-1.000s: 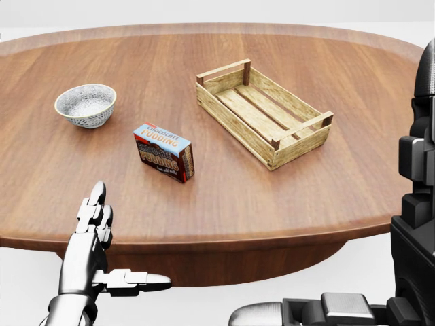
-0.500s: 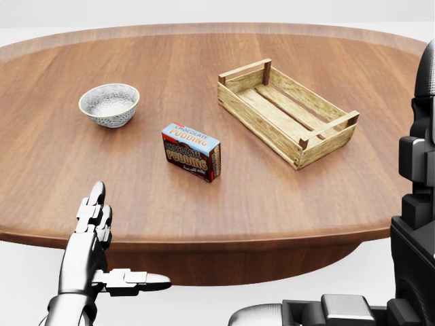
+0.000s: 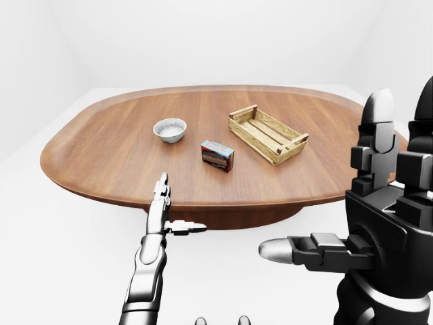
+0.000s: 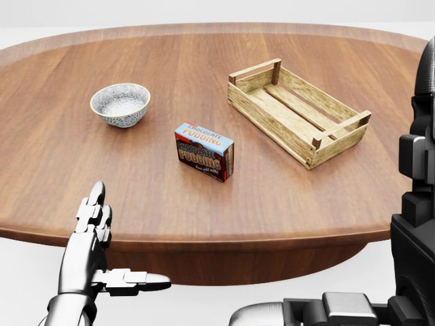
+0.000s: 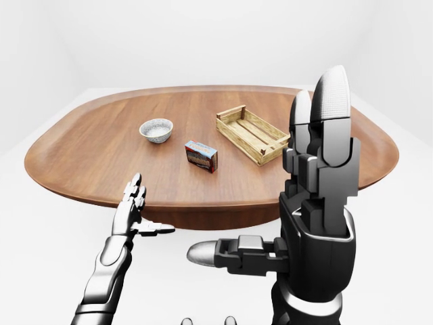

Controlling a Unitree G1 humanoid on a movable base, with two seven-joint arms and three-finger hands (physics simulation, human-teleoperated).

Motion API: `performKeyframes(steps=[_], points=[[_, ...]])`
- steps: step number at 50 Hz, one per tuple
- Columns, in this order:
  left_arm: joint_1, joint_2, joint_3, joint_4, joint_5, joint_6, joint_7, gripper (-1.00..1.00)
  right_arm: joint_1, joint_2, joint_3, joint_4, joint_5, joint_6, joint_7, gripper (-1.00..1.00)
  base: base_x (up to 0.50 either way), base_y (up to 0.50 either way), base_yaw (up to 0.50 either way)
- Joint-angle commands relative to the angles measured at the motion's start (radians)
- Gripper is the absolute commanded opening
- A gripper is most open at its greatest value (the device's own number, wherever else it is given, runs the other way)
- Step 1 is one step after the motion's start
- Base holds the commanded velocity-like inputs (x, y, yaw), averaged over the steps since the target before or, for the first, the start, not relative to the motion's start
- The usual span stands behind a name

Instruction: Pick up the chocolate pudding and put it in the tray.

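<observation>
Head view shows the approach step: the chocolate pudding (image 4: 204, 151) lies near the middle of the table (image 4: 61, 170), between the bowl (image 4: 120, 104) and the tray (image 4: 299, 112), nothing grasped yet. The left hand (image 4: 95, 258) hovers off the table's near edge with fingers spread, released; the right hand (image 5: 311, 223) is likewise splayed and empty. Next, a hand probably needs to reach over the edge to the box. Against the earlier frames, the whole scene has shifted rightward, so the base has moved.
</observation>
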Motion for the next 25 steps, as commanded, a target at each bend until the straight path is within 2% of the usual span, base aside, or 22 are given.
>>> performKeyframes(steps=[1,11,16,20,25], points=[[0.000,0.000,0.000,0.000,0.000,0.000,0.000,1.00,0.001,-0.016,0.003,0.000,0.012,0.008,-0.015,1.00,0.00,0.00,0.00],[0.000,-0.001,0.000,0.000,0.000,0.001,0.000,1.00,0.010,-0.016,0.008,0.000,0.012,0.004,-0.014,1.00,0.17,0.00,0.00],[0.000,0.000,0.000,0.000,0.000,0.000,0.000,1.00,0.001,-0.013,0.008,0.000,0.006,0.015,-0.009,1.00,0.19,0.00,0.00],[0.000,0.000,0.000,0.000,0.000,0.000,0.000,1.00,0.010,-0.019,0.011,0.000,0.009,0.007,-0.015,1.00,0.19,0.00,0.00],[0.000,-0.001,0.000,0.000,0.000,0.000,0.000,1.00,0.000,-0.016,0.006,0.000,0.010,0.017,-0.012,1.00,0.20,0.00,0.00]])
